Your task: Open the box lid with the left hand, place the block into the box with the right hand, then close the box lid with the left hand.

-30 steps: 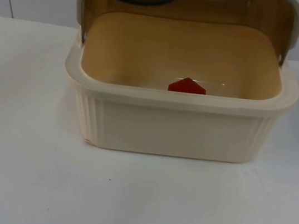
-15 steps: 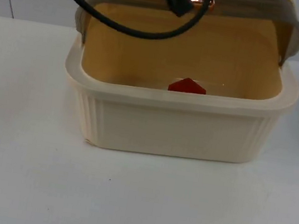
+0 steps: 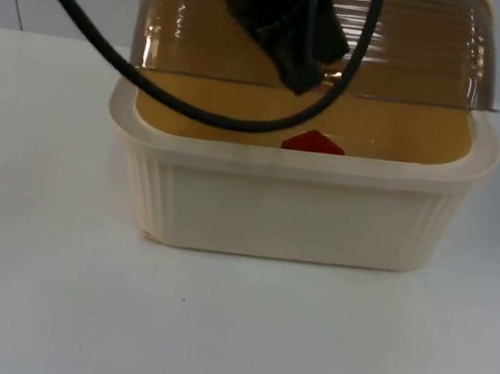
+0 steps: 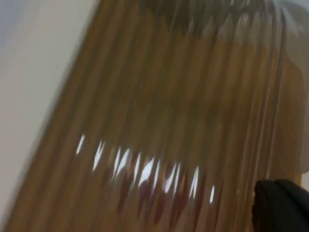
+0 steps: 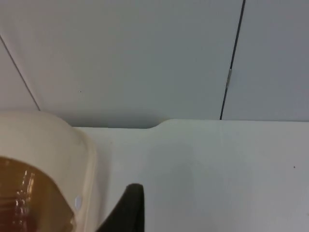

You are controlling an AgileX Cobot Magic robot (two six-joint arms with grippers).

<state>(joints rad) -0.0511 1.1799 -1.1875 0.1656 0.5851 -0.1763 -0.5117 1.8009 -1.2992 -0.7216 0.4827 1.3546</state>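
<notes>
The bare white counter (image 3: 228,334) runs up to the cream box (image 3: 292,217), whose ribbed front wall faces the top camera. Just over its front rim the red block (image 3: 313,144) shows, lying on the box floor near the middle of the front wall, so the placing step looks done.

Above the block, the brown see-through lid (image 3: 411,56) has swung forward. A second ago it stood folded back behind the opening and the whole pale interior was open to view. Half a second ago it had started forward, and now its ribbed dome covers the rear and middle of the box, with its front edge hanging a little above the front rim and a narrow gap left over the block. I judge this to be the closing stroke, well along but not seated.

The left gripper (image 3: 297,58) has come down with the lid and sits on the dome about midway across. Its wrist view looks straight onto the glossy ribs, with a red smear beneath that is probably the block. Whether its fingers are wide, narrow or pinching the lid, I cannot tell.

The right gripper (image 5: 126,212) waits beside the box's outer corner, toward the grey wall (image 5: 145,58); its fingers' state I cannot tell either.
</notes>
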